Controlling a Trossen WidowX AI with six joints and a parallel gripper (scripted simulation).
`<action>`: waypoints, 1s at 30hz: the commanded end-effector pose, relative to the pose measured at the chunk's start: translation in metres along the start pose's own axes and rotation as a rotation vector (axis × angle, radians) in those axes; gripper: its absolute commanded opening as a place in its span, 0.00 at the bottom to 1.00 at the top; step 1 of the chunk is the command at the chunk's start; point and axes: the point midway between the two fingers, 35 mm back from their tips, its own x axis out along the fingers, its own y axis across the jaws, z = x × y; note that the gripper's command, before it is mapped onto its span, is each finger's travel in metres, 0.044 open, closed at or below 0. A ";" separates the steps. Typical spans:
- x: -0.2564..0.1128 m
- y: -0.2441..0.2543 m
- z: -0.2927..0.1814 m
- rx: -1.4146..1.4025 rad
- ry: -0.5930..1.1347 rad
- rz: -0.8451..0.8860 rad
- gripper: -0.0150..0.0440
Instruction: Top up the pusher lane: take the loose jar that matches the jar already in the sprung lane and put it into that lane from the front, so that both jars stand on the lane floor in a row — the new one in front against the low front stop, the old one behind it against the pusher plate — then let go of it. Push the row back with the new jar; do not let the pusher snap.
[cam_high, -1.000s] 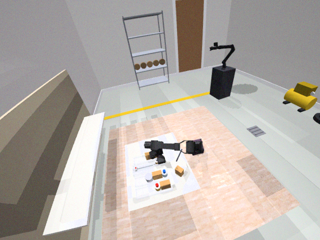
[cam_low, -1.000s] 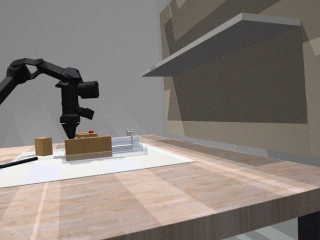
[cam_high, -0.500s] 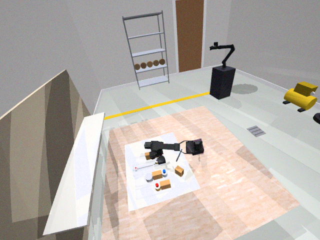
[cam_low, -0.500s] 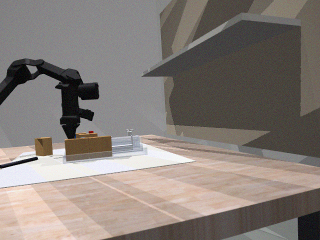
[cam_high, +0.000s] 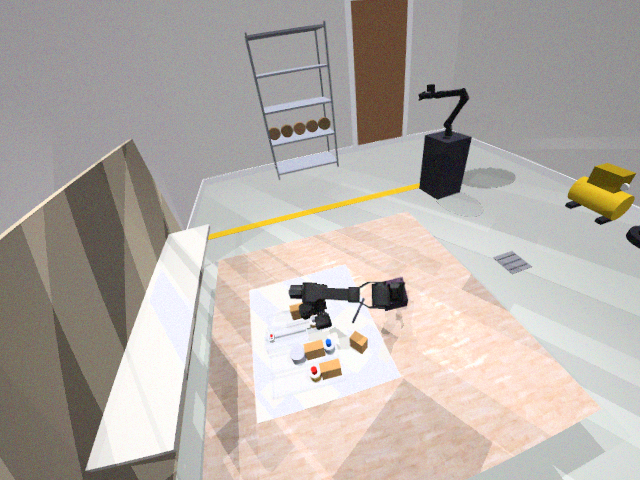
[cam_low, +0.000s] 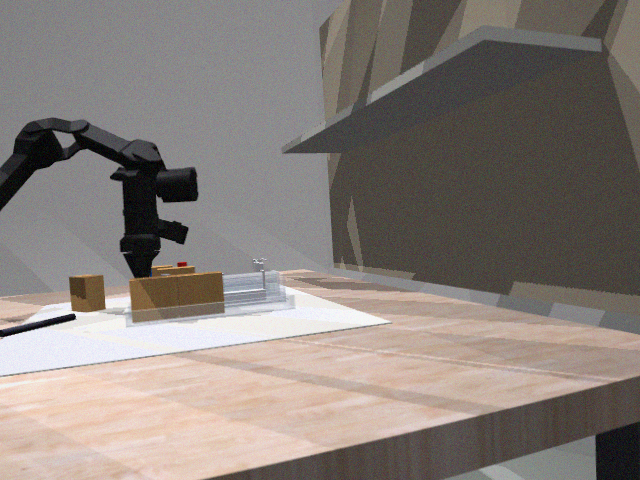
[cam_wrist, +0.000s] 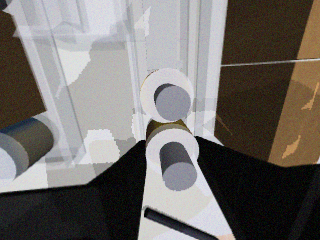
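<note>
My gripper (cam_low: 140, 273) (cam_wrist: 169, 143) is shut on a jar (cam_wrist: 171, 151) with a grey cap, pale shoulder and olive label. It holds this jar at the front end of the clear-walled lane (cam_wrist: 212, 50). The matching old jar (cam_wrist: 148, 95), also grey-capped, is inside the lane just behind the held jar; the two look close together or touching. The jar bases and the low front stop are hidden, so I cannot tell whether the held jar stands on the lane floor. In the top view the arm hides the fingertips.
Brown boxes (cam_high: 314, 349) (cam_low: 175, 291) flank the lane. A blue-capped jar (cam_high: 328, 345), a red-capped jar (cam_high: 314, 373) and a grey round thing (cam_high: 297, 354) are in other lanes or beside them. A loose box (cam_high: 358, 342) (cam_low: 86, 293) and a black rod (cam_high: 357, 311) (cam_low: 38, 324) (cam_wrist: 180, 225) lie in front.
</note>
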 end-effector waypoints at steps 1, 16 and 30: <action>0.002 0.002 0.004 -0.012 -0.014 0.007 0.25; 0.006 0.003 0.003 -0.012 -0.014 0.007 0.25; 0.011 0.004 0.002 -0.012 -0.014 0.007 0.25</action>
